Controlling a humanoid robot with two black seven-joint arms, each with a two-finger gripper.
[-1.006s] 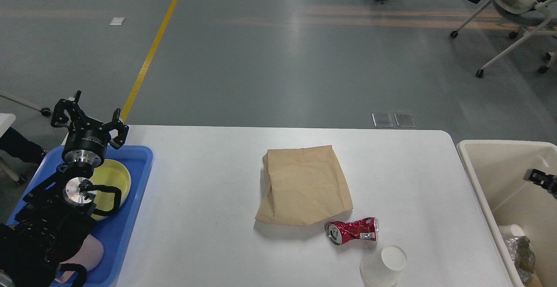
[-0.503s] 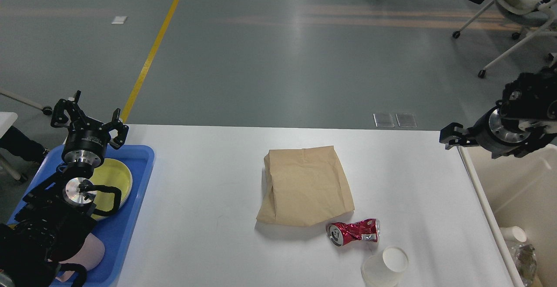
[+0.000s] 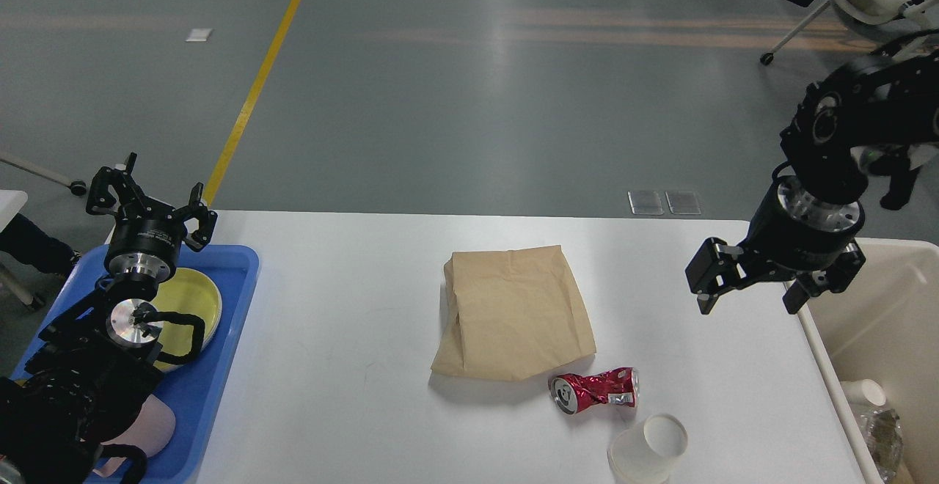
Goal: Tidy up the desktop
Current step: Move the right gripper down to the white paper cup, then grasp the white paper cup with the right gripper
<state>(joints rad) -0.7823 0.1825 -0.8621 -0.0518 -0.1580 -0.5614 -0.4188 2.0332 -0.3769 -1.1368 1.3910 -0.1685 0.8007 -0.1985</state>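
- The right pincer (image 3: 753, 295) hangs at right of frame, fingers spread apart with nothing between them, pointing down over the right end of the surface (image 3: 352, 367), just beside the cream bin (image 3: 821, 337).
- The left pincer (image 3: 150, 198) stands at far left of frame, fingers apart and empty, above the far end of the blue tray (image 3: 220, 367).
- Writing: the crushed red can (image 3: 596, 390) carries white marks too small to read; small lettering on the left wrist housing is also illegible.
- Count on the bare surface: one folded brown paper bag (image 3: 513, 312) at centre, one crushed can just beside the bag's lower right corner, one white paper cup (image 3: 649, 449) standing near the can at the bottom edge of frame.
- In the tray: one yellow plate (image 3: 192, 301), partly hidden by the left arm, and one pinkish item (image 3: 150, 433) at lower left, also partly hidden.
- In the bin, lower right of frame: a white cup-like item (image 3: 866, 394) and a crumpled clear wrapper (image 3: 880, 433).
- The white surface fills the lower middle of frame, its far edge and rounded right corner visible; the tray sits at its left end, the bin against its right edge.
- Open room: a wide bare band between tray and bag, and another between bag and right pincer.
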